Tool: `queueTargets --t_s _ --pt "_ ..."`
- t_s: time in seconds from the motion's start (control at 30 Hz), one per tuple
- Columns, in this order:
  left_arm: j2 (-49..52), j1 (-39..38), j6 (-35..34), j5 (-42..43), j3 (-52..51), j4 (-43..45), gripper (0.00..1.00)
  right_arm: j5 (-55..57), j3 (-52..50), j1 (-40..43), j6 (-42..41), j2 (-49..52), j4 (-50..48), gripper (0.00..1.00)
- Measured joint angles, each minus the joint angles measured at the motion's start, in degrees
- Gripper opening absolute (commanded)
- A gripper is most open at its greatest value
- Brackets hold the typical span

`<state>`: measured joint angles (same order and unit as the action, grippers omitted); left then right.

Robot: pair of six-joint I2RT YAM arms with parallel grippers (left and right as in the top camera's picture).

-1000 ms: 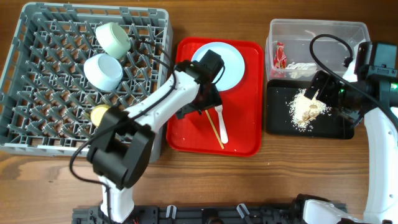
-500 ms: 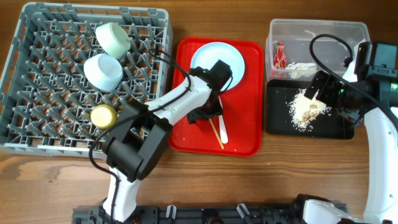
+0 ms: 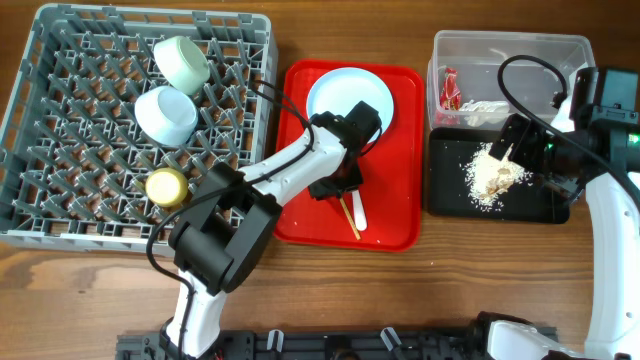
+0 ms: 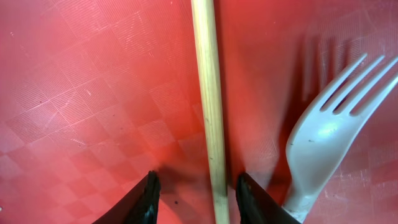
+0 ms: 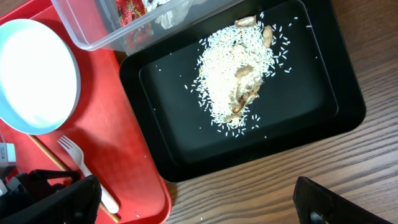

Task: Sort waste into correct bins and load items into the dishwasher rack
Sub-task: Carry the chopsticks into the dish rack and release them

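My left gripper (image 3: 338, 186) is low over the red tray (image 3: 395, 200), open, its jaws narrowed to either side of a wooden chopstick (image 4: 208, 93). The right jaw is close to the chopstick; a gap shows on the left side. A white fork (image 4: 317, 137) lies just to the right of it. The pale-blue plate (image 3: 350, 105) sits at the tray's far end. A mint bowl, a pale-blue bowl and a yellow cup (image 3: 167, 186) are in the grey rack (image 3: 60, 120). My right gripper (image 5: 196, 199) hangs wide open and empty over the black tray (image 5: 311, 112), which holds food leftovers (image 5: 233, 81).
The clear tub (image 3: 510, 50) at the back right holds red-and-white wrappers (image 3: 450, 88) and a white paper scrap (image 3: 485, 108). Bare wooden table (image 3: 450, 290) runs along the front. The rack fills the left side, right beside the red tray.
My left gripper has slid right and toward the front of the red tray, down to the chopstick, and its jaws have narrowed around it. The right arm has not moved.
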<state>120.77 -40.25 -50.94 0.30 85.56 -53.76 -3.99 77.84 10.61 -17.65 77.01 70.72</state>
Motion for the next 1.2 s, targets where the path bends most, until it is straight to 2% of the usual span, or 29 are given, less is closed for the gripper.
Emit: queueTargets --t_s 0.4,0.53,0.77,1.2 --pt "-0.6 -0.1 0.0 0.0 -1.4 2.3 0.37 0.0 0.0 0.0 0.0 0.0 0.4 1.00" --pt "-0.9 -0.1 -0.1 -0.3 -1.8 2.4 0.19 0.0 0.0 0.0 0.0 0.0 0.4 1.00" --pt "-1.0 -0.1 -0.2 -0.9 -2.1 2.3 0.04 0.0 0.0 0.0 0.0 0.0 0.5 1.00" --pt "-1.5 2.8 -0.4 1.9 -2.3 2.6 0.04 0.0 0.0 0.0 0.0 0.0 0.5 1.00"
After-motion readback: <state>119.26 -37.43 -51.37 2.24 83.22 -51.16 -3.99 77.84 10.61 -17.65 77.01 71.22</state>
